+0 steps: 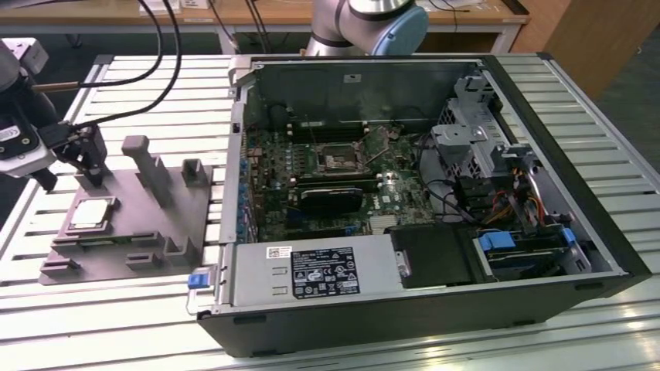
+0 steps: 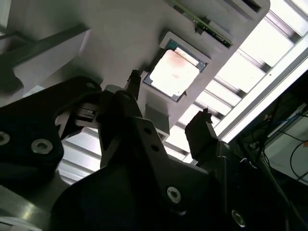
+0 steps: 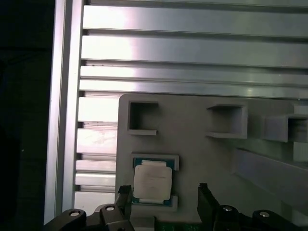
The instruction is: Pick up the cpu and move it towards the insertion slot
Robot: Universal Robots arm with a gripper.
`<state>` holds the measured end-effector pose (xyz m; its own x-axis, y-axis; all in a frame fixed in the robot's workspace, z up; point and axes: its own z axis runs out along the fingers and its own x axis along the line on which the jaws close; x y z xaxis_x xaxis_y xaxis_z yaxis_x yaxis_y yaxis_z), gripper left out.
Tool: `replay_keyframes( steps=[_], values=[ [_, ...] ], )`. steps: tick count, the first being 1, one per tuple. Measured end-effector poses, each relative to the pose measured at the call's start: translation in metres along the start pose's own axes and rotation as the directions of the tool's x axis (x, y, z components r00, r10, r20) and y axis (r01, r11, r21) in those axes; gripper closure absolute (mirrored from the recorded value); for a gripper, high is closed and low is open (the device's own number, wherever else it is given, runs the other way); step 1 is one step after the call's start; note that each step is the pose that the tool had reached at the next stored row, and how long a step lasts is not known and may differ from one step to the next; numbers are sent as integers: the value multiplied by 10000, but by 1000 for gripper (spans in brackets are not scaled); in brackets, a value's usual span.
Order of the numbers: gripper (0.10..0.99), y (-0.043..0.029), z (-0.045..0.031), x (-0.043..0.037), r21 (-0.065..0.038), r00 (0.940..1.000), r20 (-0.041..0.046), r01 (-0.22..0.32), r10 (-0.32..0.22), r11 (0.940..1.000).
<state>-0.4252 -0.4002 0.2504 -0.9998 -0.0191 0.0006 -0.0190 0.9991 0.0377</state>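
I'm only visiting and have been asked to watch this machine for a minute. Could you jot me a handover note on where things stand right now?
The gripper is open. Its fingers are apart with nothing held, and it hovers just over the chip.
The chip lies flat in its pocket on the grey holder, to the exterior view's left of the computer case.
The socket is a dark square in a metal frame on the green board inside the open case.
Done: the gripper is at the chip.
Left: the chip is not yet gripped, lifted or carried over to the socket.
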Motion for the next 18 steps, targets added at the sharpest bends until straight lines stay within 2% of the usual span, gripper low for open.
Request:
replay_keyframes(
  steps=[1,2,8,9,18],
  values=[
    [482,-4,17,5,1,10000,-1,-1,1,10000],
    [424,-7,36,8,0,10000,0,0,0,10000],
    [412,-27,144,25,1,10000,-1,1,-1,10000],
    [349,-30,162,28,0,10000,0,0,0,10000],
    [349,-62,324,48,1,10000,0,0,0,10000]
  ],
)
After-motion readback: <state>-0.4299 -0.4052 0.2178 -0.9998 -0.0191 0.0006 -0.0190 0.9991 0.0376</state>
